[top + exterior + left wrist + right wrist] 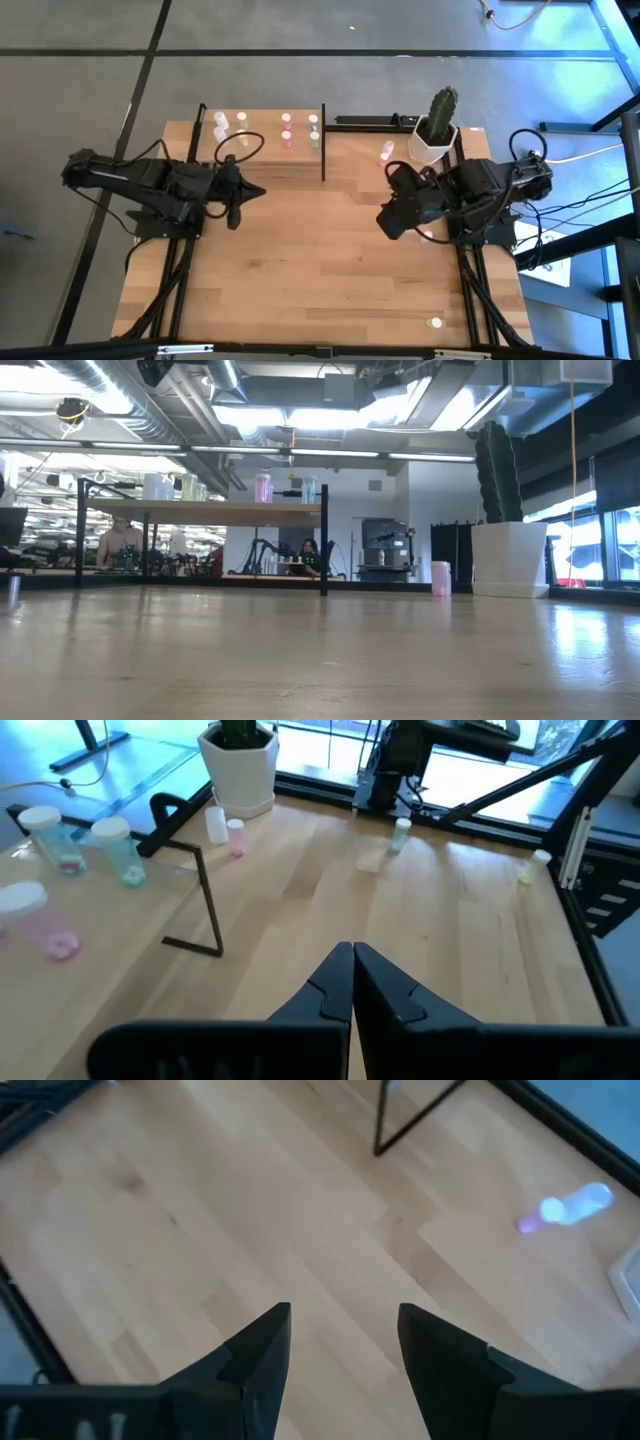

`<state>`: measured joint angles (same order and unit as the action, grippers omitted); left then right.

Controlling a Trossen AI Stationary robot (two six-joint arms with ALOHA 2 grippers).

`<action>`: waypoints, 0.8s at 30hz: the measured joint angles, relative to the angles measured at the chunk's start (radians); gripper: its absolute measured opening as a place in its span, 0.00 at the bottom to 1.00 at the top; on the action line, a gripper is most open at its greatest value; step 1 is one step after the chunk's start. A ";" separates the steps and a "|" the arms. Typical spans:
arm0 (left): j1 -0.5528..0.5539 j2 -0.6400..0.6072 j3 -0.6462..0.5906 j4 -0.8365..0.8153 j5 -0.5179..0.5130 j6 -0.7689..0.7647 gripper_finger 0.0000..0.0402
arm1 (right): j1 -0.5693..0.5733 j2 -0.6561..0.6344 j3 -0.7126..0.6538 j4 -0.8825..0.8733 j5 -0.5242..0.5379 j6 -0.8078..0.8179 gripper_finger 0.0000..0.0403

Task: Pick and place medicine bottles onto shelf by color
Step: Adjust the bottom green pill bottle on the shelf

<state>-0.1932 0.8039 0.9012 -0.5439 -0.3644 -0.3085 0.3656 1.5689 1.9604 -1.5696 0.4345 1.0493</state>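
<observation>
I can read no label or writing on any bottle. The shelf [262, 131] stands at the far edge of the table [320, 270], and on its board I see white, pink and pale green medicine bottles [287, 131] upright in groups. One pink bottle [386, 152] stands on the table near the white pot [432, 146] with the cactus, and one pale bottle [435, 322] is near the front right corner. My left gripper [252, 192] waits before the shelf with fingers clenched together. My right gripper [390, 222] has its fingers spread, grasping nothing. Behind is an office hall with people at desks.
</observation>
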 joint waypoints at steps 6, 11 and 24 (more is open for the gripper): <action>-0.014 0.039 0.000 0.040 -0.023 -0.016 0.00 | -0.003 -0.111 -0.169 0.003 -0.009 -0.002 0.47; -0.013 0.046 0.000 0.041 -0.063 -0.037 0.00 | -0.058 -0.161 -0.286 0.182 -0.006 -0.237 0.47; -0.013 0.046 0.000 0.042 -0.189 -0.084 0.00 | -0.383 -0.100 -0.427 0.724 -0.169 -0.873 0.44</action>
<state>-0.2060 0.8501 0.9016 -0.5014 -0.5530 -0.3930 -0.0172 1.4684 1.5336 -0.8456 0.2654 0.1759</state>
